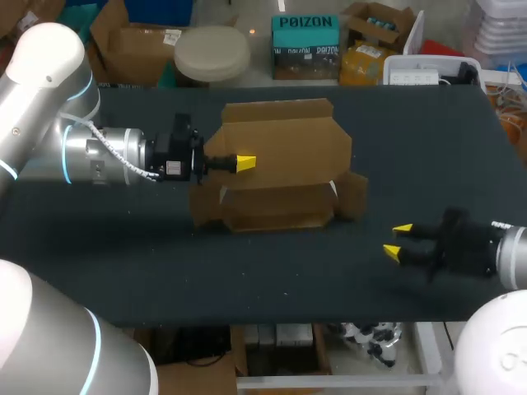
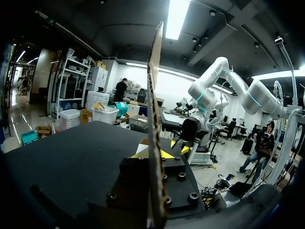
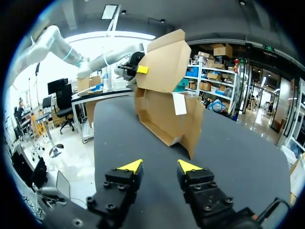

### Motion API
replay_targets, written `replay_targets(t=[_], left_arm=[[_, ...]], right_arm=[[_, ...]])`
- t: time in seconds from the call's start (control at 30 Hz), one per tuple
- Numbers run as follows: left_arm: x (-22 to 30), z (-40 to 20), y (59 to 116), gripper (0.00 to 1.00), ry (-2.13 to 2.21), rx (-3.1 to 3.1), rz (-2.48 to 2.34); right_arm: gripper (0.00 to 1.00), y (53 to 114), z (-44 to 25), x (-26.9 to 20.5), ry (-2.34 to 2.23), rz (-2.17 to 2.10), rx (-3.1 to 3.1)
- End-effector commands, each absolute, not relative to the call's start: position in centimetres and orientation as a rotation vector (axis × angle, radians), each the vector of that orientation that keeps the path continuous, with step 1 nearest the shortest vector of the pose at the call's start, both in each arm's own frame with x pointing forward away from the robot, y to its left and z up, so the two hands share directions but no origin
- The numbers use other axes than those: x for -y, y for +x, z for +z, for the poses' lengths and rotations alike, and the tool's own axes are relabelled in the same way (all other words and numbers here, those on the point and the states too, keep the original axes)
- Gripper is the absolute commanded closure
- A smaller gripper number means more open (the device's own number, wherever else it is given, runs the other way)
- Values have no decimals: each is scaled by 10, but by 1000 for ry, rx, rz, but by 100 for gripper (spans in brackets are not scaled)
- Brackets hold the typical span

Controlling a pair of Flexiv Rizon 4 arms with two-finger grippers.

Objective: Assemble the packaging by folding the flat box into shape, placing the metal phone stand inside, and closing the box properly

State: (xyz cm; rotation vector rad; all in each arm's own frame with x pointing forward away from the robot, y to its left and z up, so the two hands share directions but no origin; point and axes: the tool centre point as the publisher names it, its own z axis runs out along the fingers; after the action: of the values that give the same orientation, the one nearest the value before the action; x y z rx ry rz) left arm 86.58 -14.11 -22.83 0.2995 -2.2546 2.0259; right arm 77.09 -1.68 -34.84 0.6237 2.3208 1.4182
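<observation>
Head view high behind, facing down on table (image 1: 247, 280); wrist views low, facing each other; all share box (image 1: 280, 156).

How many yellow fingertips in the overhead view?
3. One on the left gripper, against a panel of the cardboard box; its partner may hide behind. Two on the right gripper, away from it.

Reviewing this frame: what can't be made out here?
Metal phone stand: in no view; whether the cardboard box hides it, cannot tell.
Left pincer: head view shows one yellow tip; the box's raised panel hides the other.
Box's faces: left wrist view shows its panel only edge-on.
</observation>
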Motion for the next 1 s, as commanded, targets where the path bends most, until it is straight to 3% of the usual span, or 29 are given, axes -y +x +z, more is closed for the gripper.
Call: replay_targets(t=[0.03, 0.27, 0.8, 1.0], left_arm=[[141, -231, 866, 100, 302, 2259, 2022], [141, -231, 866, 100, 302, 2259, 2022], [141, -231, 866, 100, 302, 2259, 2022], [141, -231, 866, 100, 302, 2259, 2022]], right_arm=[[42, 782, -344, 19, 603, 1409, -2345], [24, 810, -350, 19, 591, 1400, -2361], [21, 868, -365, -5, 511, 1403, -2422], [30, 879, -367, -14, 496, 1407, -2431]])
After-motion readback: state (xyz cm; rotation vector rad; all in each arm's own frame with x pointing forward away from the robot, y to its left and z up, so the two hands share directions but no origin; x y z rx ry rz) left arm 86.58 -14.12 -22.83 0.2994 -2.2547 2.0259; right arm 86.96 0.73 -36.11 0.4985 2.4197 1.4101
